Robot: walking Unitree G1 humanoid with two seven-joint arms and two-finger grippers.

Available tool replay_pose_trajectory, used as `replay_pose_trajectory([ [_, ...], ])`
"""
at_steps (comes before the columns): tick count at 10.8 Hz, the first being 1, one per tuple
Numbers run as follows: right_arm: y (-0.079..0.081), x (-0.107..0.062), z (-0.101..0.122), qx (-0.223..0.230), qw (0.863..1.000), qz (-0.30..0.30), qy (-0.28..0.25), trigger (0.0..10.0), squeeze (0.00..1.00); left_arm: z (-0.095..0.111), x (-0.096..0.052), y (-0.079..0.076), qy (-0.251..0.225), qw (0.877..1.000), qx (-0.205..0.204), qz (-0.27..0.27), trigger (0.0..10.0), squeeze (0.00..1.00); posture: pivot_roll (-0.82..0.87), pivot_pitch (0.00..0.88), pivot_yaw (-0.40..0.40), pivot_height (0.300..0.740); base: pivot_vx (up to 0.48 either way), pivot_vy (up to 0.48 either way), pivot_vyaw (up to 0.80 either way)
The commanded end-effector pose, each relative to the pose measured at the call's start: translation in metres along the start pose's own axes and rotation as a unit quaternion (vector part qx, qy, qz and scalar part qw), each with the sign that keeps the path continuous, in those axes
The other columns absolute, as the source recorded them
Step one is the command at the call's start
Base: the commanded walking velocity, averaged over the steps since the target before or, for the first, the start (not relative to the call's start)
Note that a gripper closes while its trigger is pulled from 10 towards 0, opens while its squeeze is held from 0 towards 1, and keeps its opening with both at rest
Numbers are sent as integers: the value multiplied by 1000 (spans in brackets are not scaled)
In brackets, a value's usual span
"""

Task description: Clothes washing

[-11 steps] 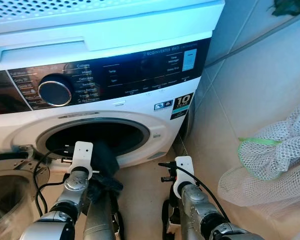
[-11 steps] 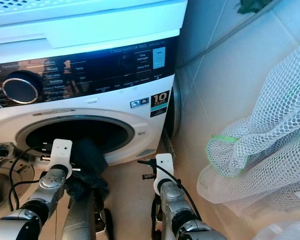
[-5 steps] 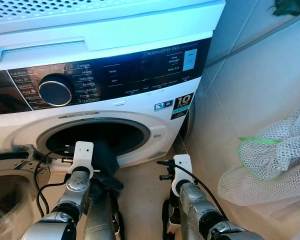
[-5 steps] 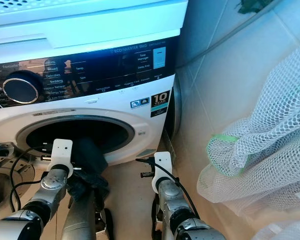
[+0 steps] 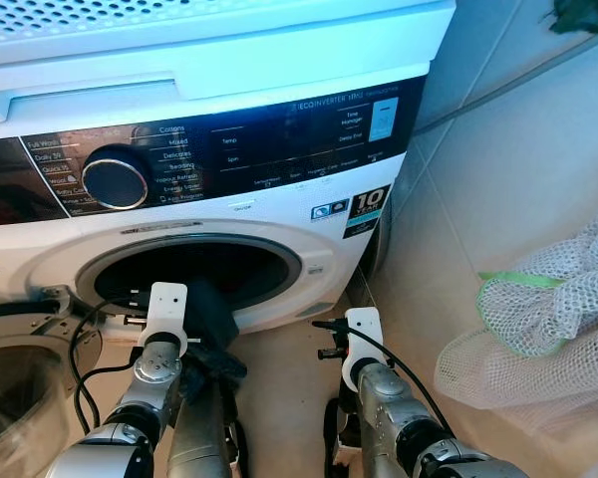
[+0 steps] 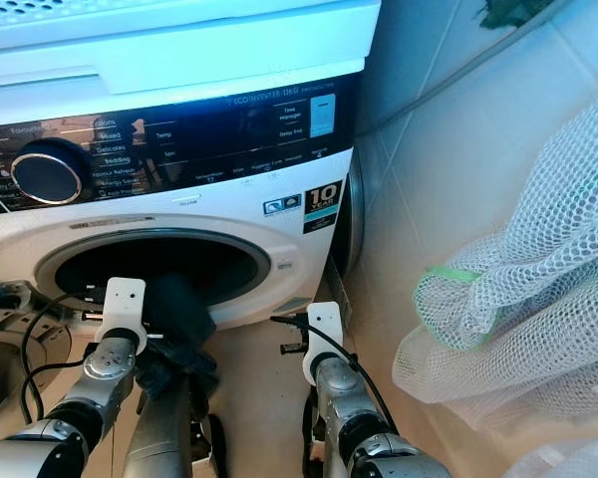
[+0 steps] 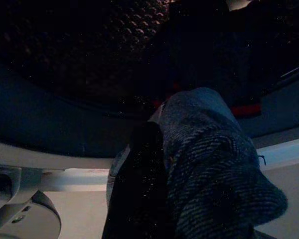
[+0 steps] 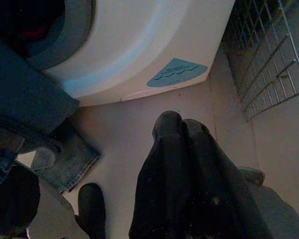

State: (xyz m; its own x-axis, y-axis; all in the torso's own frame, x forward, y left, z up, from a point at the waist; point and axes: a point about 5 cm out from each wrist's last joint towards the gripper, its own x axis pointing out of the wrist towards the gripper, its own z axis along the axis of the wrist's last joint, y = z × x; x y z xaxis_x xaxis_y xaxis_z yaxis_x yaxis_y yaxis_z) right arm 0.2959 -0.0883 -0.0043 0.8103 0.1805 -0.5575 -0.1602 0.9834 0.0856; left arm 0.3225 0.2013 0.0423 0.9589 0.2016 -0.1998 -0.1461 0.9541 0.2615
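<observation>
Both pincers closed: left pincer (image 7: 154, 164) pinching denim garment (image 7: 209, 169) at drum mouth (image 5: 194, 264); right pincer (image 8: 177, 129) empty.

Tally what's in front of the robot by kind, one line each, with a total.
Washing machine: 1
Dark denim garment hanging from the drum opening, held by the left end effector: 1
White mesh laundry bag: 1
End effectors, counting the right end effector: 2
Total: 5

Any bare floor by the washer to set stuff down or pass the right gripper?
Free: tan floor below the drum opening, between the arms. Not free: the wire rack's strip between the washer and the tiled wall. Crowded: the mesh laundry bag on the right, and the opening's lip, where the left gripper holds dark denim.
</observation>
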Motion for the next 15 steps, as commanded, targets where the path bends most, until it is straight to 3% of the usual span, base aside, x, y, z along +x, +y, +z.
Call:
replay_pose_trajectory([
  [1, 1, -2, -10, 5, 1000, -3, 17, 10000, 0, -6, -3, 8, 3, 1000, 1, 16, 10000, 0, 55, 293, -5, 598, 0, 0, 0],
  [6, 3, -1, -11, -2, 1000, 2, 29, 10000, 0, -5, -2, 11, 2, 1000, 2, 20, 10000, 0, 56, 305, -7, 598, 0, 0, 0],
  [8, 4, -1, -8, 1, 1000, 7, 16, 10000, 0, -3, 0, 12, -1, 1000, 4, 21, 10000, 0, 57, 307, -8, 568, 0, 0, 0],
  [15, 2, -1, -9, 2, 1000, 3, 19, 10000, 0, 0, 4, 13, 11, 1000, -1, 3, 10000, 0, 47, 313, -8, 568, 0, 0, 0],
])
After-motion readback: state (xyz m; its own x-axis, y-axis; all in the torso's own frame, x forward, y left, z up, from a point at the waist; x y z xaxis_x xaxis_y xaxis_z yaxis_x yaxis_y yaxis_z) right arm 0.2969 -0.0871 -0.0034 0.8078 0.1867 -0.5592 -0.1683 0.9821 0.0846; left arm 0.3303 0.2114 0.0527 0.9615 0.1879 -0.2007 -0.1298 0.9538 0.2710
